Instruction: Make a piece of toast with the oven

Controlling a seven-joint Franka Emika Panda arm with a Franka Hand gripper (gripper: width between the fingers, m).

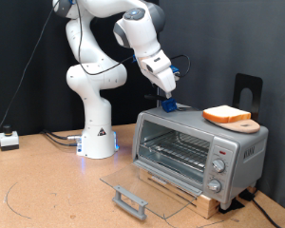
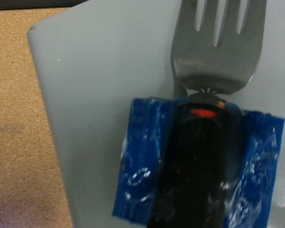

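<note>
The silver-grey oven (image 1: pixel 195 152) stands on a wooden base at the exterior view's right, its glass door (image 1: pixel 142 185) open and lying flat in front. The wire rack inside looks bare. The piece of toast (image 1: pixel 226 115) lies on a round light-wood board (image 1: pixel 239 124) on the oven's roof. My gripper (image 1: pixel 170 104) is low over the roof's other end, apart from the toast. It is open, and in the wrist view blue material shows on both sides of the black handle of a metal fork (image 2: pixel 214 47), whose tines lie over the grey oven roof (image 2: pixel 104 85).
The robot's white base (image 1: pixel 97 133) stands on the brown table at the exterior view's left of the oven. A small white box (image 1: pixel 8 140) with cables lies at the far left. A black stand (image 1: pixel 248 92) rises behind the oven. Black curtains hang at the back.
</note>
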